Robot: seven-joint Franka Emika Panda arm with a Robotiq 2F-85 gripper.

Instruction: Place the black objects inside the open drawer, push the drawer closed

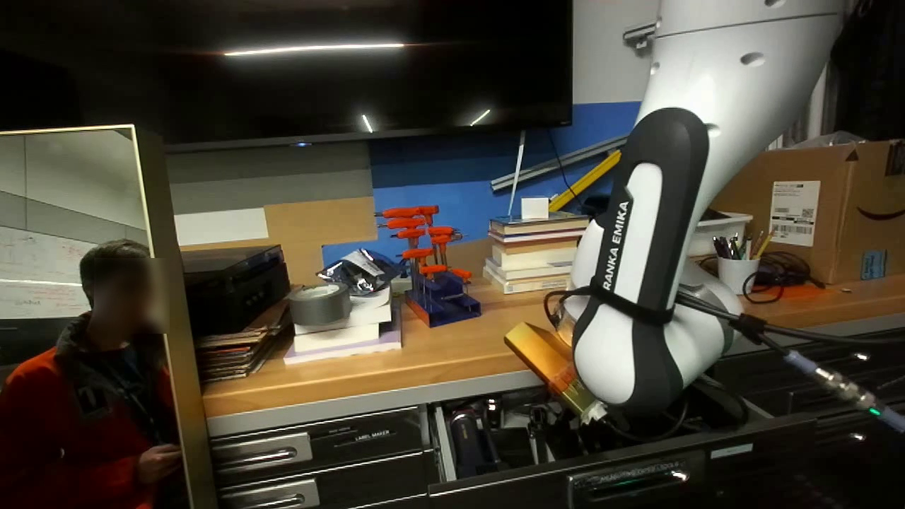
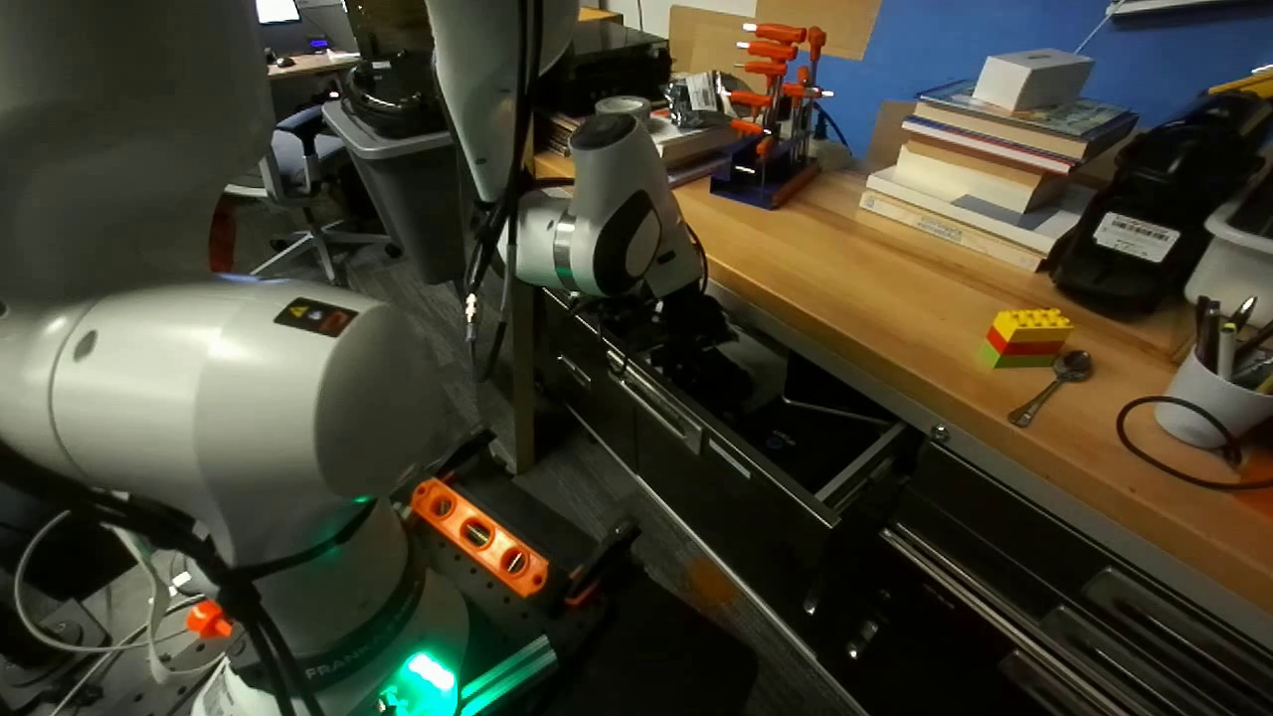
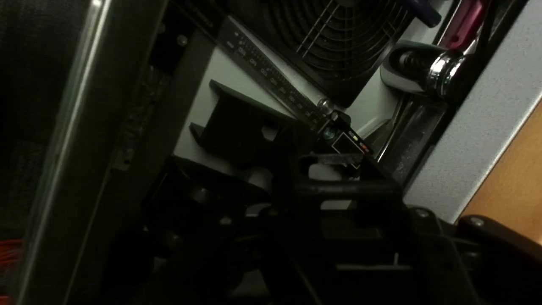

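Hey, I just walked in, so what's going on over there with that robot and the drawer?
A robot arm has its gripper down in an open drawer. The wrist view shows a digital caliper and a dark round grille in there, plus black pieces close to the gripper; which of them, if any, it holds is too dark to tell. The drawer is pulled out, not yet pushed shut. A person in a red jacket shows in an exterior view, apart from the drawer.

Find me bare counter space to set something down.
The wooden counter has bare patches in front of the blue tool stand, and between it, the stack of books and the toy brick block. It's crowded around the spoon and pen cup. The open drawer is cluttered: calipers beside a grille.
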